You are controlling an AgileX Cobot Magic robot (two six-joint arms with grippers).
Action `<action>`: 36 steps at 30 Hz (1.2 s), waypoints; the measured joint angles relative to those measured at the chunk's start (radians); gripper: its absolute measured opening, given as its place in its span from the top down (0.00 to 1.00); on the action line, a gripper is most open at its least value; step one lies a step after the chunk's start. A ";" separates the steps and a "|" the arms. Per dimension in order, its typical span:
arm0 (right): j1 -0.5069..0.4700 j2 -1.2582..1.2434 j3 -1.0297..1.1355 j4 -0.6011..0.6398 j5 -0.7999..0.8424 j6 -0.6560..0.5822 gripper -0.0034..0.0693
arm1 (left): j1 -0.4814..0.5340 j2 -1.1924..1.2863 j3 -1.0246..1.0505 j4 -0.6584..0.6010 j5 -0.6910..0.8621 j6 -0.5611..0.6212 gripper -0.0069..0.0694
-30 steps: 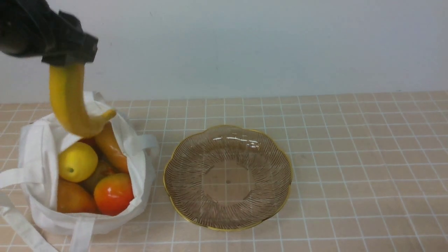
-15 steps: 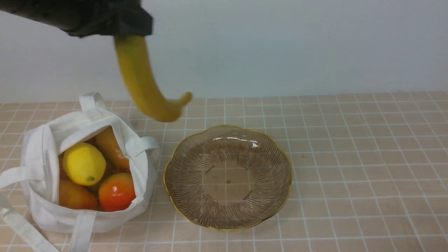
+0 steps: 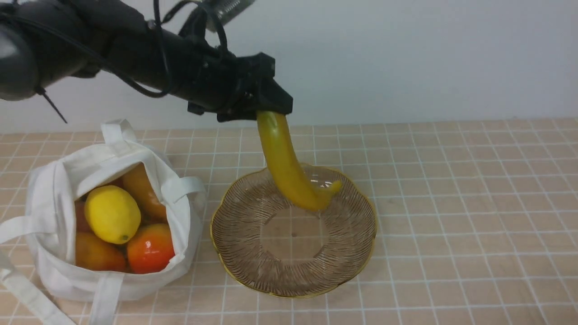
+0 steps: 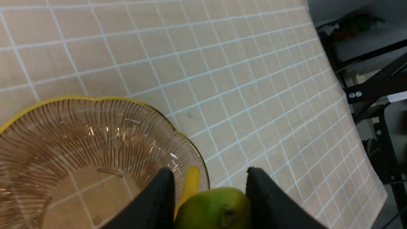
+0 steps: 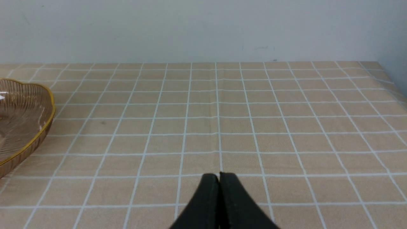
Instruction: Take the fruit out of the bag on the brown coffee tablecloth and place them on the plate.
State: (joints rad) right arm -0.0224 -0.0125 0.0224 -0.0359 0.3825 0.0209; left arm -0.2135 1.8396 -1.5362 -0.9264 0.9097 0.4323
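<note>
My left gripper [image 3: 266, 108] is shut on the green end of the long yellow banana [image 3: 286, 169], which hangs down over the back part of the glass plate [image 3: 253, 271]. In the left wrist view the banana's green tip [image 4: 213, 206] sits between the two black fingers [image 4: 163, 194], above the plate [image 4: 63, 133]. The white bag [image 3: 58, 180] stands on the brown gridded tablecloth [image 3: 451, 203] at the left and holds a lemon [image 3: 112, 214], a red-orange mango [image 3: 150, 248] and orange pieces [image 3: 97, 255]. My right gripper [image 5: 219, 176] is shut and empty, low over the cloth, right of the plate [image 5: 25, 111].
The bag's strap handles [image 3: 27, 289] trail over the cloth at the front left. A pale wall [image 3: 406, 58] runs along the table's back edge. In the left wrist view the table's edge and a dark metal frame [image 4: 375, 92] show beyond the cloth.
My left arm has carried the banana up out of the bag and to the right, then lower, so that it now hangs over the plate. The lemon has shifted slightly in the bag.
</note>
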 joint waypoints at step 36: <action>0.000 0.000 0.000 0.000 0.000 0.000 0.98 | 0.020 -0.281 -0.213 0.526 0.331 -0.072 0.92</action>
State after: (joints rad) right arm -0.0224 -0.0125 0.0224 -0.0359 0.3825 0.0209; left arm -0.1931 1.5588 -1.7495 -0.4004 1.2407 0.3607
